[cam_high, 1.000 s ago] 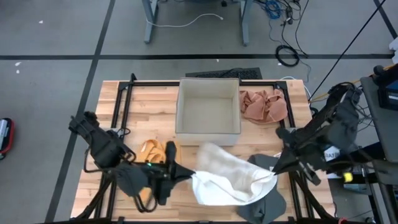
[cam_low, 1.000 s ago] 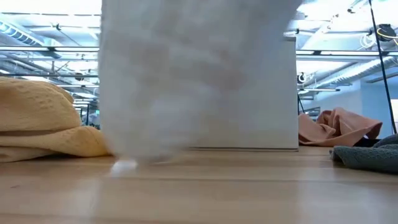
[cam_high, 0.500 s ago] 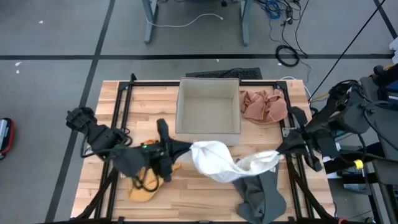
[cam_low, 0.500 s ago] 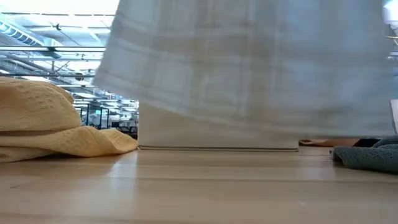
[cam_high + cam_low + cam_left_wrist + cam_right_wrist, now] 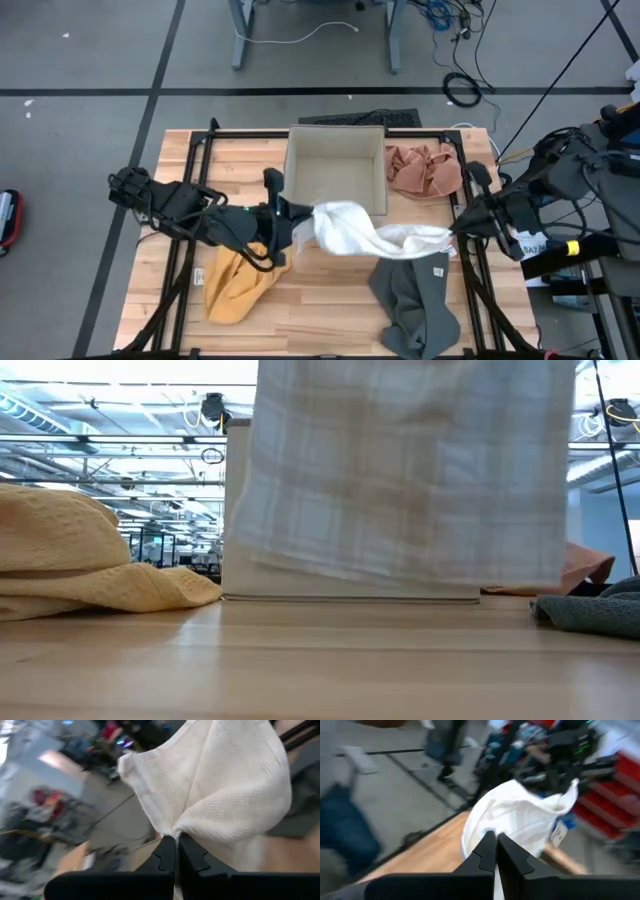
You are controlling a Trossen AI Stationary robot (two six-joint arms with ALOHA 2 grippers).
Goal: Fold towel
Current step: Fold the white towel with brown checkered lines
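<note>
Wooden table [image 5: 330, 300]; grey floor [image 5: 90, 60] around.

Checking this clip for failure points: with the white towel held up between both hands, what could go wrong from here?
Both the left hand and right hand pinch only small bunches of the white towel, so a corner might slip free. Its hanging edge could catch the box or land on the grey cloth.

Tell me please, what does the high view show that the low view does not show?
Only the high view shows both arms, the left gripper and right gripper each shut on the white towel. Only the low view shows the towel's lower edge hanging above the table. Both show the yellow cloth, the grey cloth and the box.
</note>
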